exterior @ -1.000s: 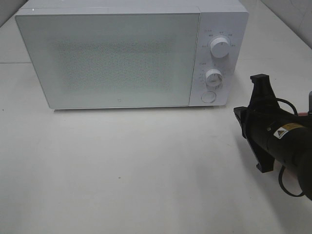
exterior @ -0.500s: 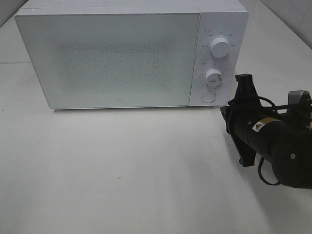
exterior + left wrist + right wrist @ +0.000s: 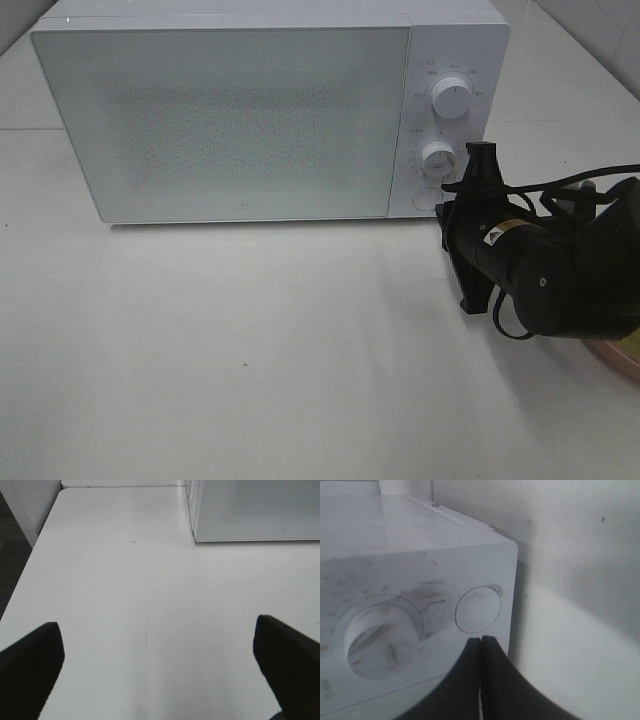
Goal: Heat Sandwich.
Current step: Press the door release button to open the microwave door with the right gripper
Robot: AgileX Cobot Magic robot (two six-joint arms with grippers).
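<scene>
- The black right gripper [image 3: 481, 641], tips pressed together, sits close to the white boxy microwave's [image 3: 250, 120] round white button [image 3: 478, 609].
- The black left gripper [image 3: 159, 650] is spread wide above the white table [image 3: 125, 580].

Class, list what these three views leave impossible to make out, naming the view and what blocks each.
1. Inside the microwave: exterior high view, its shut door hides it.
2. Markings around the upper dial: exterior high view, too small.
3. Pink plate: exterior high view, under the right arm, cut by the edge.
4. Whether the right gripper touches the round button: right wrist view, the shut fingers block the contact point.
</scene>
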